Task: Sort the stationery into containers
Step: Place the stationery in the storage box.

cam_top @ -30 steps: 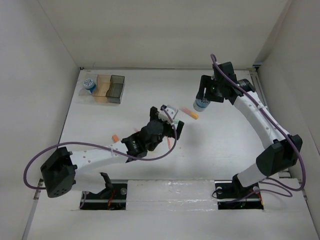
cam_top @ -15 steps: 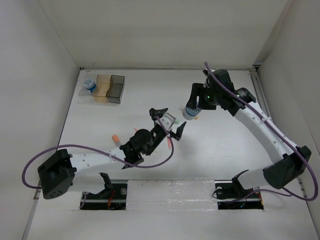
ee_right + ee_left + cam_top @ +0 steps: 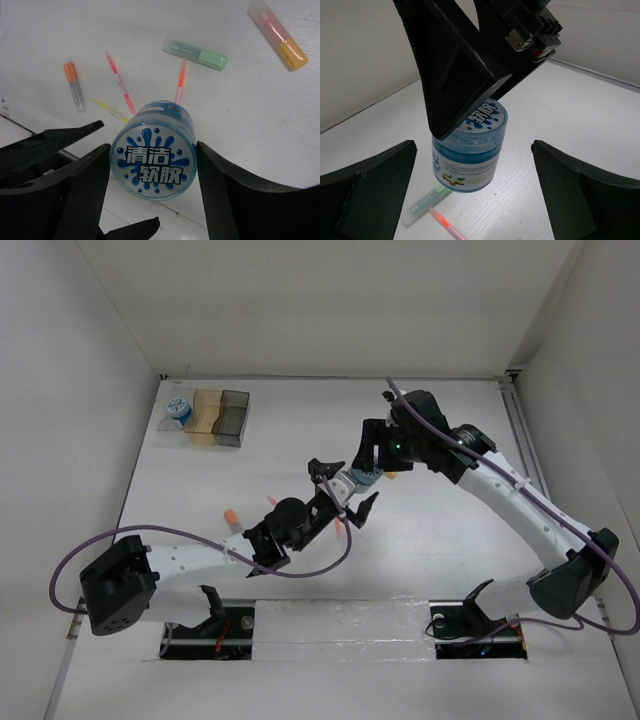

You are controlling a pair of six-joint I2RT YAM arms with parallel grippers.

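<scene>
My right gripper (image 3: pixel 154 175) is shut on a round blue-and-white jar (image 3: pixel 152 162) and holds it above the table. In the top view the right gripper (image 3: pixel 368 465) sits mid-table. My left gripper (image 3: pixel 343 490) is open and empty. In the left wrist view the jar (image 3: pixel 470 150) hangs between its wide-apart fingers (image 3: pixel 370 185) without touching them. Under it lie a green highlighter (image 3: pixel 425 202) and a red pen (image 3: pixel 447 225). The three joined bins (image 3: pixel 225 420) stand at the back left. A second blue jar (image 3: pixel 179 408) is in the clear one.
On the table in the right wrist view lie an orange highlighter (image 3: pixel 277 32), the green highlighter (image 3: pixel 195 52), two red pens (image 3: pixel 120 82), a thin yellow pen (image 3: pixel 107 108) and an orange-capped marker (image 3: pixel 73 85). White walls close in the table on three sides.
My right arm has carried the jar left and nearer, from the back right to between the left gripper's fingers. My left gripper has shifted slightly right, and its jaws are still wide open.
</scene>
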